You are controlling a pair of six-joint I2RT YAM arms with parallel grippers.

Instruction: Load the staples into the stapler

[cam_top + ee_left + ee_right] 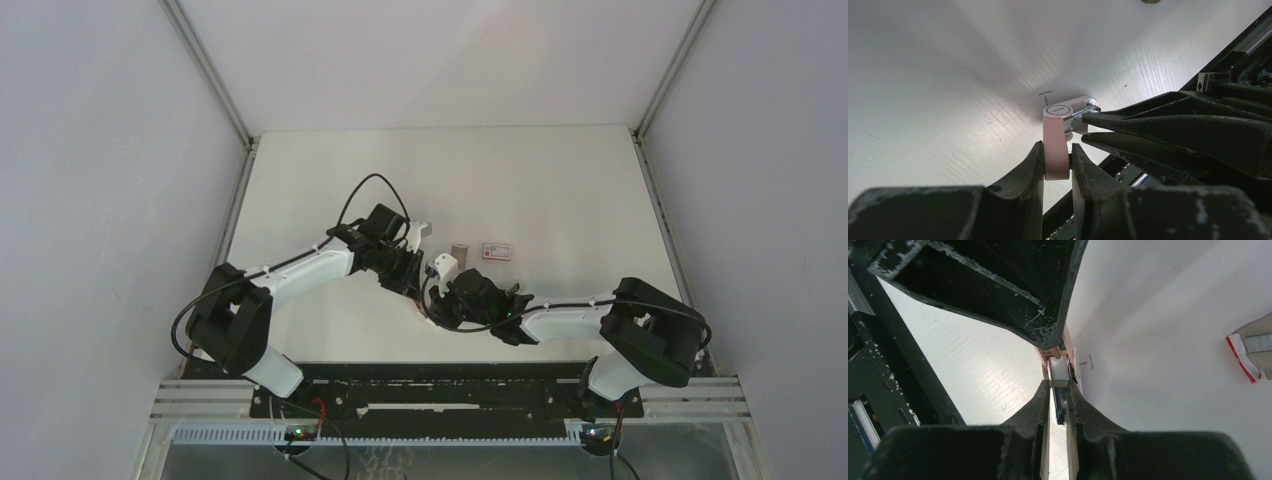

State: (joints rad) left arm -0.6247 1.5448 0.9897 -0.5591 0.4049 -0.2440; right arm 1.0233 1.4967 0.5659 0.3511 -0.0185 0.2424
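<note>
1. Pink stapler (1055,150) sits clamped in the left gripper (1056,162), fingers nearly closed on its body.
2. Right gripper (1058,407) pinches the stapler's metal channel, jaws narrow.
3. Staples (1260,342) lie in their box (1242,356), right of that gripper, apart.

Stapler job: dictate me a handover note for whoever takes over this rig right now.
Left gripper: shut on the pink body of the small pale pink-and-white plastic stapler.
Right gripper: shut on its metal channel end.
Staples: silvery strip in the open red-printed white box on the table; two loose ones near the stapler.
Done: stapler held by both grippers.
Left: pick a strip, load it, close.
</note>
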